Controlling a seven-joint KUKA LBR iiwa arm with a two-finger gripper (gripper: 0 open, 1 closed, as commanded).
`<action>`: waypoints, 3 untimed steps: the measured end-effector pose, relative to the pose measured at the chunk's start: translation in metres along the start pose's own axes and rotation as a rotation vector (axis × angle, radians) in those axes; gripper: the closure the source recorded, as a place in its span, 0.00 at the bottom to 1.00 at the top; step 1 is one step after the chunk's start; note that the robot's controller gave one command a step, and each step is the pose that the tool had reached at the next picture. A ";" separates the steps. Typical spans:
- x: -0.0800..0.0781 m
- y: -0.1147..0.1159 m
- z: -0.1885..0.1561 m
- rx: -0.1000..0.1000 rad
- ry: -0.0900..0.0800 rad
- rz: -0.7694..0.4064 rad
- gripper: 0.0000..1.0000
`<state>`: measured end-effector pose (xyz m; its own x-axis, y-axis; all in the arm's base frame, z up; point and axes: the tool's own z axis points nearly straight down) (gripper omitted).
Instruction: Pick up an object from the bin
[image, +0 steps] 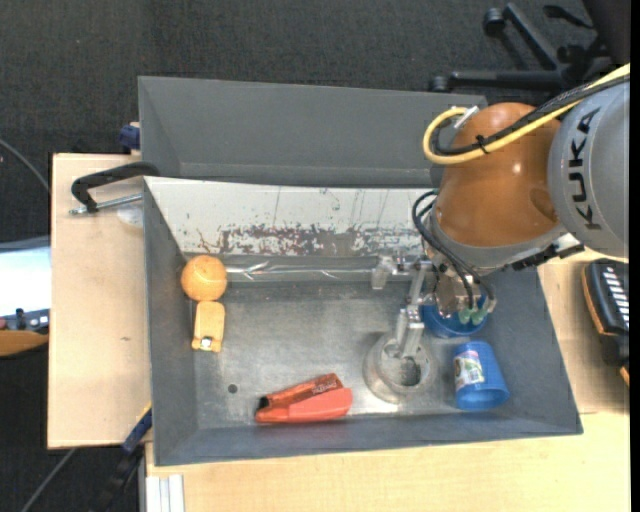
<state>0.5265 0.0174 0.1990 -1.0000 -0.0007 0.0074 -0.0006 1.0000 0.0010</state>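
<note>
One gripper (405, 360): down low in the right half of the bin (300, 345), tip right over a silvery round piece (384, 386). Open or closed, honestly can't tell from this angle.
silvery round piece: flat on the bin floor, right of centre, near the front wall. Sits directly under the gripper tip, but touching or not is impossible to call.
blue round thing (445, 323): just right of the gripper, partly tucked under the orange wrist cover (495, 185). Has a bit of green on its right side. No idea what kind of thing it is.
blue cup (476, 377): on its side in the front right corner, just right of the silvery round piece, pale label facing up.
red tool (305, 401): long and flat, red-orange with a dark left end. Lies along the front wall, left of the silvery round piece and apart from it.
yellow block (208, 326): way over on the left side, well apart from the gripper.
orange ball (204, 278): right behind the yellow block, touching or close to it, near the left wall.
bin: grey metal, with reddish scuffs along the back wall.
</note>
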 end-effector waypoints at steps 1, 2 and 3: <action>-0.002 0.000 -0.005 0.000 -0.009 0.001 0.00; 0.012 -0.021 0.062 0.000 -0.009 -0.077 0.00; 0.023 -0.028 0.083 -0.001 -0.006 -0.095 0.00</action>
<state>0.5025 -0.0108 0.1159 -0.9954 -0.0956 0.0012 -0.0956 0.9954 0.0023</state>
